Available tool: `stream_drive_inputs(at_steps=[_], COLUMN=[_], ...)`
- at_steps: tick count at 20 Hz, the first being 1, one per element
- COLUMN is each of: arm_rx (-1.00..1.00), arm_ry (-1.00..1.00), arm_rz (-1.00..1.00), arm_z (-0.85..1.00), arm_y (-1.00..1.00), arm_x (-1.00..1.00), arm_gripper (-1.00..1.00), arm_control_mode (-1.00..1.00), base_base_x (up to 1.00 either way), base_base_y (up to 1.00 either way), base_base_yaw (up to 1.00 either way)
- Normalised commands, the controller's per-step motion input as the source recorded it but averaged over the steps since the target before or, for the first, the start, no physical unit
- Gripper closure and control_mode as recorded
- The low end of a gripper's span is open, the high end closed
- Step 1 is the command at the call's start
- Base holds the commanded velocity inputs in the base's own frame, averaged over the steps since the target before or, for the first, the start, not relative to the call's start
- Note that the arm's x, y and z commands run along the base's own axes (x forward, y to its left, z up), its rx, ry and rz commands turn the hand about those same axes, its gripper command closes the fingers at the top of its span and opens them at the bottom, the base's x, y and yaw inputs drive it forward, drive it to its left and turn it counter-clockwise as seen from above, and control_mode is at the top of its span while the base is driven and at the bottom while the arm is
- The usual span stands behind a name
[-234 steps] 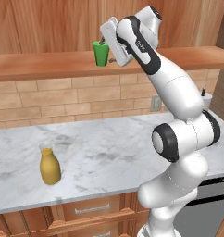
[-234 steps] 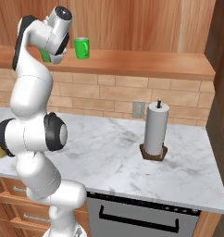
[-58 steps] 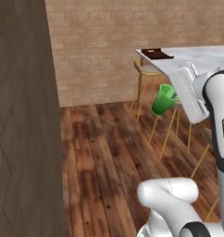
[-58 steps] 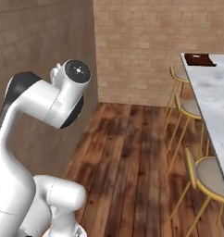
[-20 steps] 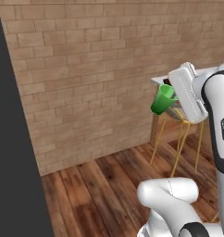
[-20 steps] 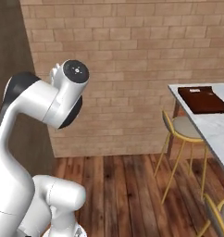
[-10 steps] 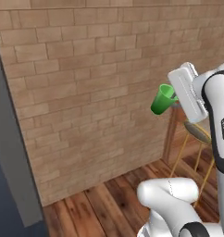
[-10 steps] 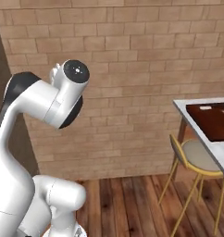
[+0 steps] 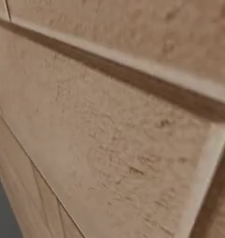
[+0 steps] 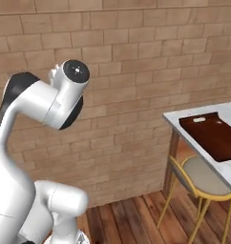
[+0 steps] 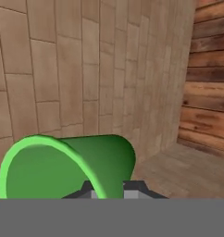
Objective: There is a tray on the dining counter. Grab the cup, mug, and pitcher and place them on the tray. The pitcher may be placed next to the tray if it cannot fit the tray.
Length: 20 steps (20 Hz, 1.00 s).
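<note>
A brick wall (image 10: pixel 136 71) backs the counter (image 10: pixel 184 125), with the tray (image 10: pixel 214 135) near its end. The claw (image 11: pixel 109 187) grips the cup (image 11: pixel 67 166), carrying it; next, reach the tray.

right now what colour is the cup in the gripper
Bright green, with a lighter green rim; the cup shows best in the hand view.

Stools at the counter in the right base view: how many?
1. A yellow-legged stool stands in front of the dining counter, below the tray. More may stand past the right edge of the picture.
</note>
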Motion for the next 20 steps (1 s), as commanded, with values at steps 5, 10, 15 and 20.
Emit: stream_drive_inputs(at_steps=[5,10,15,20], arm_rx=[0.00,0.00,0.00,0.00], arm_ry=[0.00,0.00,0.00,0.00], arm_rz=[0.00,0.00,0.00,0.00], arm_z=[0.00,0.00,0.00,0.00], arm_y=[0.00,0.00,0.00,0.00], arm_x=[0.00,0.00,0.00,0.00], arm_gripper=[1.00,1.00,1.00,1.00], arm_control_mode=[1.00,1.00,1.00,1.00], base_base_x=[0.38,0.33,0.29,0.24], base_base_y=[0.08,0.19,0.44,0.56], base_base_yaw=[-0.74,-0.80,-0.83,-0.78])
